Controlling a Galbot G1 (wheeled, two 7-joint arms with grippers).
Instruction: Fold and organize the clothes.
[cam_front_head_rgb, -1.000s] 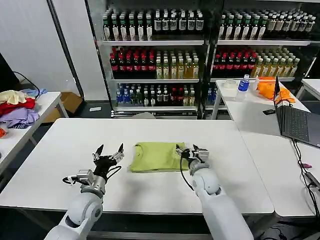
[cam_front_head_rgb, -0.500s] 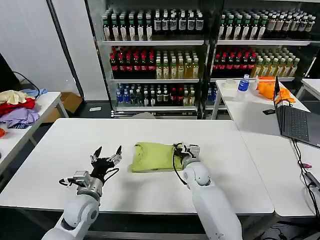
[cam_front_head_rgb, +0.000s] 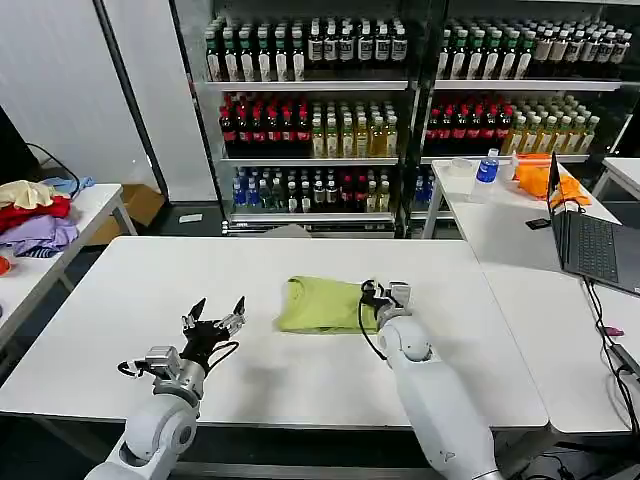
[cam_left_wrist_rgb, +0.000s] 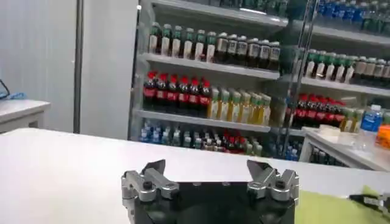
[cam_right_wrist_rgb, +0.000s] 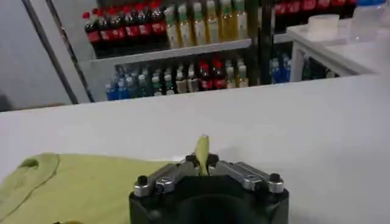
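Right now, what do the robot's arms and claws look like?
Both arms are smooth, rounded and light grey-white, with black cables looping near the wrists. The left gripper has a black body, silver metal knuckles and pointed dark fingertips. The right gripper has a black base with silver metal links and screws.

Behind the worktop (cam_front_head_rgb: 120, 290) stand shelves of bottles (cam_front_head_rgb: 300, 130) — dark, red, yellow and green drinks in rows. A side table at the left carries a red, purple and cream garment pile (cam_front_head_rgb: 35, 215). On the right-hand table — an open laptop (cam_front_head_rgb: 590, 240), an orange cloth (cam_front_head_rgb: 545, 180), a blue-labelled bottle (cam_front_head_rgb: 487, 172).
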